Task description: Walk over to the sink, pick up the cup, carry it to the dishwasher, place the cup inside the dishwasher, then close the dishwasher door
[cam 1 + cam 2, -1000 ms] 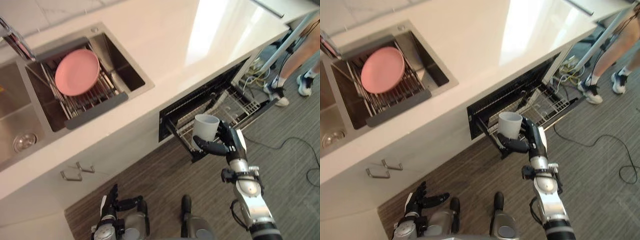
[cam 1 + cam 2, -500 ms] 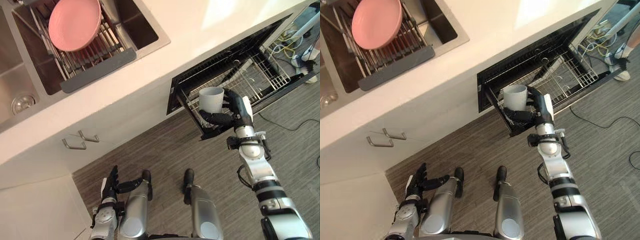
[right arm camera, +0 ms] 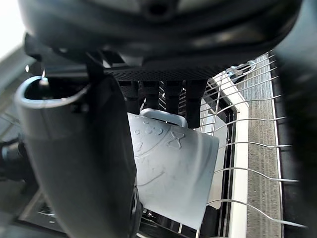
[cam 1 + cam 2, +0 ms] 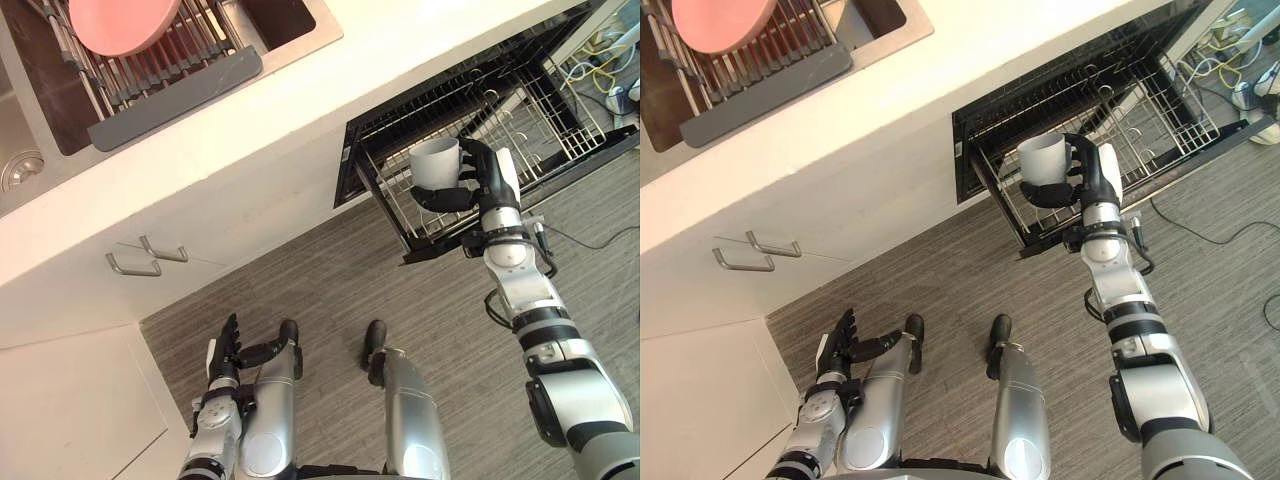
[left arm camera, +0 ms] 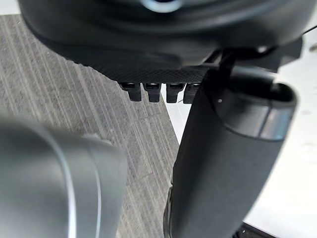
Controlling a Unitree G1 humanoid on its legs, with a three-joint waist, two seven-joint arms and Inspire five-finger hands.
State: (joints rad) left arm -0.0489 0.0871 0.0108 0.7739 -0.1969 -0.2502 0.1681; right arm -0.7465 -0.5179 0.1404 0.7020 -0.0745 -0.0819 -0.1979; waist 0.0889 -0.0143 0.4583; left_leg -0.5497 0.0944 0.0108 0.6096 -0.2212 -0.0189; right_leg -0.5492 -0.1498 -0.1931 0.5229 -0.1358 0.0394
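The pulled-out wire rack (image 4: 530, 110) is open from above, with upright tines standing across its wire floor. The white counter (image 4: 300, 100) overhangs its far part and blocks entry there. The right hand (image 4: 492, 178), fingers wrapped round the cup (image 4: 435, 162), hangs over the rack's near left corner. The floor (image 4: 330, 280) in front of the rack gives free passage.

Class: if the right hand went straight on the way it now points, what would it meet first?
Probably the pulled-out wire rack, just beyond the right hand and the cup in its fingers; depth is unclear.
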